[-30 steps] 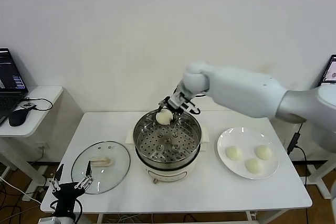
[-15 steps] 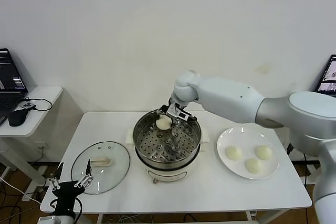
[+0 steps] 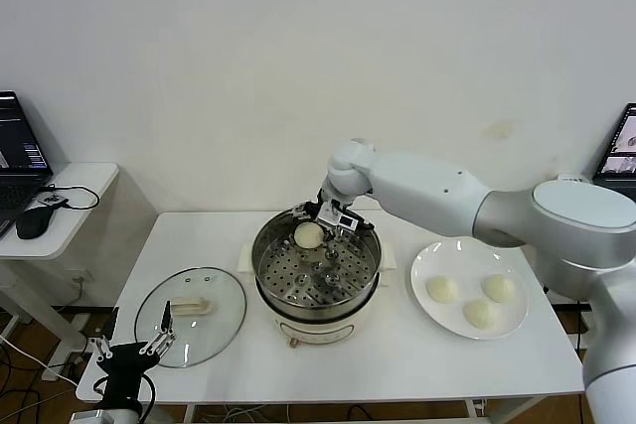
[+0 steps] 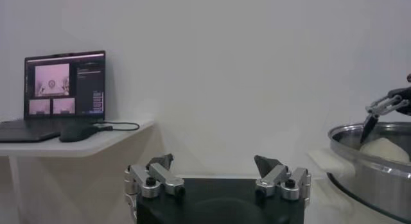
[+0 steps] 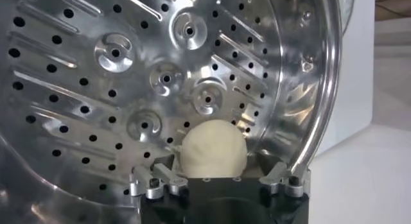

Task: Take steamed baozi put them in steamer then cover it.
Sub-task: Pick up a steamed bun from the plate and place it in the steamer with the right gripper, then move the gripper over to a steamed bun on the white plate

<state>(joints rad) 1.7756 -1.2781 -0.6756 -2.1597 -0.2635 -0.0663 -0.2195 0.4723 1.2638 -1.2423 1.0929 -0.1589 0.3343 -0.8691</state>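
Progress, left to right: cover (image 3: 190, 316) is still off, lying flat near the front-left corner of the table (image 3: 397, 364), handle up. Steamer (image 3: 316, 280) sits mid-table with one baozi in the steamer (image 3: 309, 234), resting on the perforated tray at the back rim. Three baozi on the plate (image 3: 442, 289) are still waiting, on the plate (image 3: 427, 261) toward the right edge of the table. So judging from this, one of four is placed; three transfers plus covering are left.

Grippers: left gripper (image 4: 217, 178) is parked well above table height, off the front-left corner of the table, near the cover but not touching it; fingers spread wide, nothing between them. Right gripper (image 3: 325, 217) is at the back rim of the steamer, reaching down into the pot. In the right wrist view the fingers (image 5: 157, 180) stand apart on either side of the bun, which sits on the tray against the pot wall. Jaws look released; can't tell whether a fingertip grazes the dough. The bun looks supported by the tray, not by the gripper.

Likely next: lift clear, go for a plate bun.
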